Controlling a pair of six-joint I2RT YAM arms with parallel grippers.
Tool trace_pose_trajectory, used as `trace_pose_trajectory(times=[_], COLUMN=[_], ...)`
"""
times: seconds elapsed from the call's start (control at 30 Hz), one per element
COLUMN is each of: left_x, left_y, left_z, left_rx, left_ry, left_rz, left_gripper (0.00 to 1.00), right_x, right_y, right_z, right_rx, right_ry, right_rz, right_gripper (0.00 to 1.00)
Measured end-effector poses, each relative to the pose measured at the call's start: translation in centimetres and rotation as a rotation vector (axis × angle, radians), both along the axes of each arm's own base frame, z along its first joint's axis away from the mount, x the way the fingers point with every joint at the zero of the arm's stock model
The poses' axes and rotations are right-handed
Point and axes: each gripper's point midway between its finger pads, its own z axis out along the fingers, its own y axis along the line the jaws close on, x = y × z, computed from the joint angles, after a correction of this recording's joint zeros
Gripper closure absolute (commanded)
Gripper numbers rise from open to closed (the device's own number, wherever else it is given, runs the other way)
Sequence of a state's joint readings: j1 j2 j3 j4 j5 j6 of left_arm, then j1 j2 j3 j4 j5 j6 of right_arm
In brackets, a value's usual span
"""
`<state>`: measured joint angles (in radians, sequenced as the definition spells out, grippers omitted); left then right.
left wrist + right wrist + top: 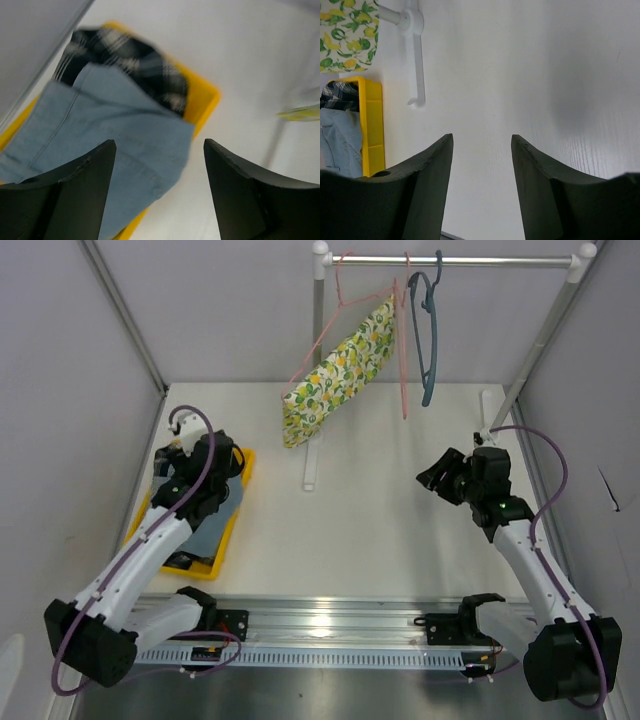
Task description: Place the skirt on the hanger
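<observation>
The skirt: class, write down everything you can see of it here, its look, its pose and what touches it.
The skirt is pale yellow-green cloth thickly printed with yellow lemons and green leaves. It hangs slanted, upper end right, just under the rail, lower end left, above the table. It appears to be carried by a thin pink wire hanger hooked on that rail. Both the left tool and the right tool are open, away from it.

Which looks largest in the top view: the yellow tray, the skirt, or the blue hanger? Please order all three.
1. yellow tray, though partly hidden.
2. skirt, somewhat smaller.
3. blue hanger, only a thin outline.
</observation>
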<state>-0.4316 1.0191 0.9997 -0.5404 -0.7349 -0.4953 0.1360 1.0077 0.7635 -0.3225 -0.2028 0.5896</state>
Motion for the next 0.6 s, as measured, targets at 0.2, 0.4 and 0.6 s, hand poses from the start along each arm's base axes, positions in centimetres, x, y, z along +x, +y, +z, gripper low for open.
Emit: trace_pose_trajectory(times=[0.2, 0.4, 0.6], left_x=[-2.3, -1.1, -0.3], left_y=[3.7, 4.2, 4.5], left_z=[-11.3, -13.4, -16.9], left_rx=[-0.039, -0.124, -0.196], left_ry=[0.274, 0.276, 0.325], left_rz=[0.179, 0.255, 0.294], left_gripper=[0.05, 0.01, 0.09], right_x=[-0.9, -1.4, -1.5], right_y=[0.6, 1.5, 1.9], right_z=[-1.6, -1.6, -1.5], right_rx=[0.003, 0.003, 0.004], right_ry=[0.039, 0.035, 0.029], right_rz=[0.027, 0.060, 0.073], right_gripper=[0.44, 0.44, 0.44])
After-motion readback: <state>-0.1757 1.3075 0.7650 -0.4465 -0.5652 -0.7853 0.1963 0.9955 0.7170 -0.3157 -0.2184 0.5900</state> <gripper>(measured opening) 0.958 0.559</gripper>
